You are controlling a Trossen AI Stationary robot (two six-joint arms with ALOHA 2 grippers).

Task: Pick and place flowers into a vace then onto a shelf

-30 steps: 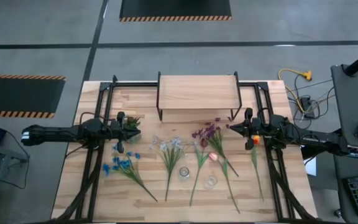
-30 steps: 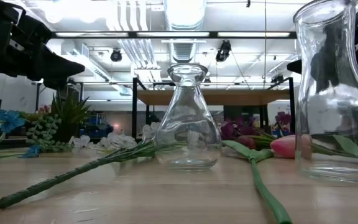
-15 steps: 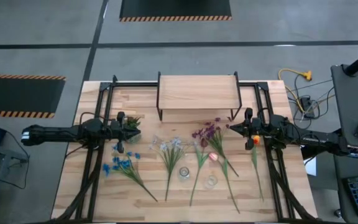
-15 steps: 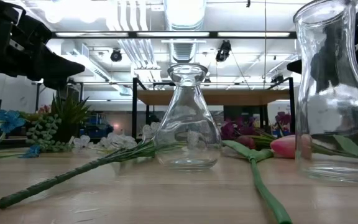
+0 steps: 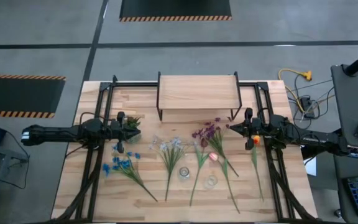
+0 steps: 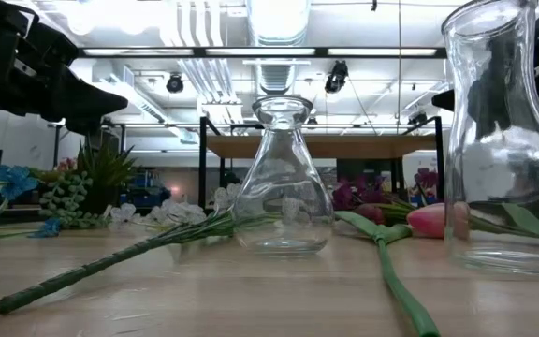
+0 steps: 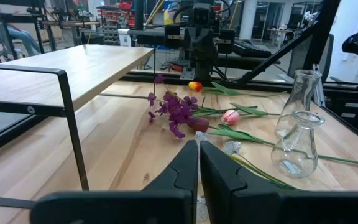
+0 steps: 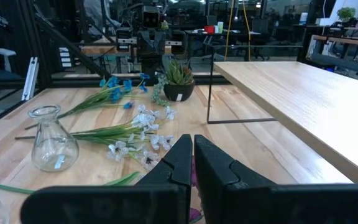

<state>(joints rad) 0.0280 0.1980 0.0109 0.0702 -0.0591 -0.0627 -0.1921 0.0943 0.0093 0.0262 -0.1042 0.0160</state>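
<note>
left gripper (image 5: 131, 129) closed, empty; right gripper (image 5: 231, 128) closed; flowers (image 5: 169, 152) on table

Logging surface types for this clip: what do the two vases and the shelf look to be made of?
The two vases look like clear, glossy glass: the room shows through them and ceiling lights glint on the walls. The shelf seems to have a light, matte wooden top with visible grain, on thin black legs that look like painted metal, though the legs' material is less sure.
</note>
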